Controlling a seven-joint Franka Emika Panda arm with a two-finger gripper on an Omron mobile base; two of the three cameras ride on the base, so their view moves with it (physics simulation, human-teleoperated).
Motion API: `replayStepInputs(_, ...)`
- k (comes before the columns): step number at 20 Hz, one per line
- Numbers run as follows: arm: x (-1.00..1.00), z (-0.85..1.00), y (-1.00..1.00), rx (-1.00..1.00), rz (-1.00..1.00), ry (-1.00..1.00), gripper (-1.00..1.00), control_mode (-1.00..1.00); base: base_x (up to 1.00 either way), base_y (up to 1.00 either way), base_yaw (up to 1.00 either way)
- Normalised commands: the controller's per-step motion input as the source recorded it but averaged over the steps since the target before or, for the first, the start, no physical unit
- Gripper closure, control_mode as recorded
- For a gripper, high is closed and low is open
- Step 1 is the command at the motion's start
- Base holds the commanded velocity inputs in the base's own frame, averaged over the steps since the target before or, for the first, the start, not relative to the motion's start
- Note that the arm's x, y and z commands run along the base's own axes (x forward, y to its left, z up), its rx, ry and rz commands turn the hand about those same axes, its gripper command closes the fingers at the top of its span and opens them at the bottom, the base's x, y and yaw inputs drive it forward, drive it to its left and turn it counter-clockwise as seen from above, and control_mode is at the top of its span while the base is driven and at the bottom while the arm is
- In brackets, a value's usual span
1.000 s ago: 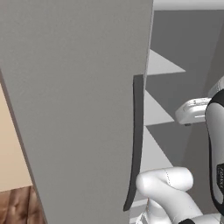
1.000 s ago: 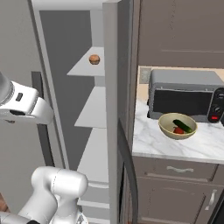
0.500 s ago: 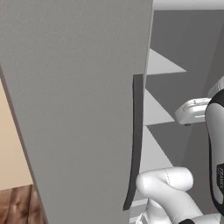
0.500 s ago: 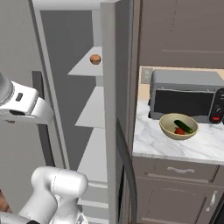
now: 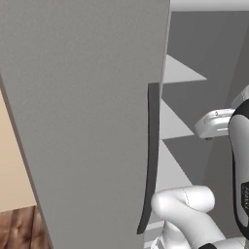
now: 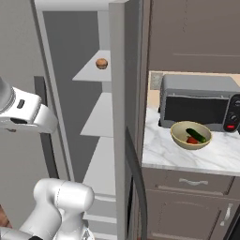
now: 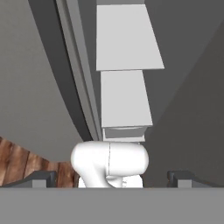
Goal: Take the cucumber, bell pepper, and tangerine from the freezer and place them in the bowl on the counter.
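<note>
Right base view: tangerine sits near the shelf edge.

The freezer stands open; its swung-out door walls off the right side. Between the pale shelves there's open room, with the tangerine sitting on the upper one.

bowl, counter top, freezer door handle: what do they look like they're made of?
Bowl: probably glazed ceramic, possibly plastic; pale yellow-olive with a smooth, even rim.
Counter: looks like polished marble or a marble-look slab; white with faint grey veins.
Freezer handle: dark, matte, slightly curved bar, metal or plastic; the flat rendering doesn't settle which. The door itself is plain flat grey, like painted metal.
</note>
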Motion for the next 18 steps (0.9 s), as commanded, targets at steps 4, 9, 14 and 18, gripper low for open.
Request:
replayStepInputs(4, 0.00, 0.00, 0.00, 0.00, 0.00, 0.00, -1.00, 1.00, 0.00, 0.00, 0.00)
replayStepInputs(9, 0.00, 0.00, 0.00, 0.00, 0.00, 0.00, -1.00, 1.00, 0.00, 0.00, 0.00)
replayStepInputs(14, 0.12, 0.18, -0.15, 0.00, 0.00, -0.02, -1.00, -1.00, 0.00, 0.00, 0.00)
replayStepInputs(18, 0.06, 0.26, -0.23, 0.00, 0.00, -0.12, -1.00, -1.00, 0.00, 0.00, 0.00)
